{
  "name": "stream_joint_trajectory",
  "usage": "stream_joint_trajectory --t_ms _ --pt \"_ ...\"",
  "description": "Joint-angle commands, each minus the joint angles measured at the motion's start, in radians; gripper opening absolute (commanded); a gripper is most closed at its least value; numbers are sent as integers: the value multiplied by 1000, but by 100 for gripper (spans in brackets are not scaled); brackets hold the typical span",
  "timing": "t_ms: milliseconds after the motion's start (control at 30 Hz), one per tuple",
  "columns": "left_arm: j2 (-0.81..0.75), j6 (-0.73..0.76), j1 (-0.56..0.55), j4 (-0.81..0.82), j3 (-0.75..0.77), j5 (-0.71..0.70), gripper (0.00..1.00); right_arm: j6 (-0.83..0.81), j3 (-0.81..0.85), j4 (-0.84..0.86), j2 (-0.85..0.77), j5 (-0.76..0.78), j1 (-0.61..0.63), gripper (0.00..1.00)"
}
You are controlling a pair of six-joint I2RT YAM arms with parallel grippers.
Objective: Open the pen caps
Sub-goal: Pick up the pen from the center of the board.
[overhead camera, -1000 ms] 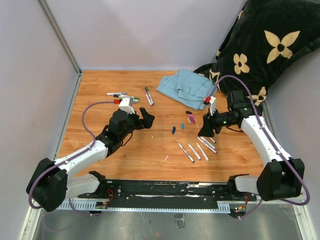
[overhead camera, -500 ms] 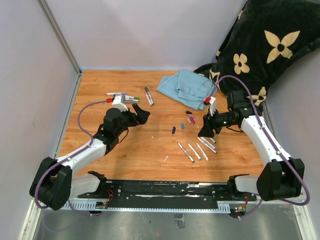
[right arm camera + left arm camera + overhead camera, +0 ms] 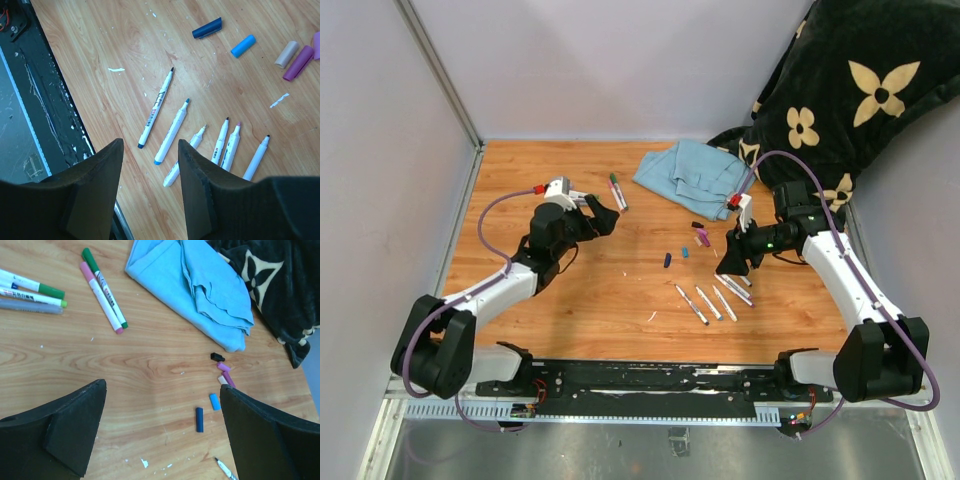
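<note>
Capped green and pink markers [image 3: 617, 192] lie at the back; in the left wrist view the green one [image 3: 105, 287] and the pink one [image 3: 100, 297] lie side by side, with more capped markers [image 3: 30, 292] to their left. Loose pen caps lie mid-table: dark blue [image 3: 667, 260] [image 3: 199, 419] [image 3: 207, 28], light blue [image 3: 685, 252] [image 3: 214, 401] [image 3: 243, 45], purple [image 3: 226, 375] [image 3: 298, 63], black [image 3: 217, 357]. Several uncapped white markers [image 3: 710, 300] [image 3: 172, 131] lie near the front. My left gripper [image 3: 603, 218] [image 3: 162, 390] is open and empty, hovering near the green and pink markers. My right gripper [image 3: 732, 262] [image 3: 150, 145] is open and empty above the uncapped markers.
A light blue cloth [image 3: 692, 175] [image 3: 200, 285] lies at the back. A dark floral blanket [image 3: 840, 90] drapes over the back right corner. Grey walls close the left and back sides. A black rail [image 3: 30, 100] runs along the near edge.
My left gripper has swung away from the middle toward the back left, nearer the capped markers. The right arm has not moved.
</note>
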Motion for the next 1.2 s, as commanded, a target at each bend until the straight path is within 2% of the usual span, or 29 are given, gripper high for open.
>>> stream_joint_trajectory --t_ms 0,600,900,1033,1100,1167 --pt "45 15 13 33 71 25 99 -17 21 -22 -25 -30 -26 49" --pt "237 103 30 -118 274 17 99 -19 20 -22 -23 -27 -29 49" --pt "445 204 51 -323 522 -78 98 -19 18 -22 -21 -27 -29 49" --pt "551 215 68 -408 646 -80 87 -19 19 -22 -23 -28 -30 49" --pt "603 207 73 -448 706 -79 76 -20 19 -22 -22 -29 -30 49" --pt "653 197 74 -485 765 -81 60 -20 19 -22 -22 -29 -31 49"
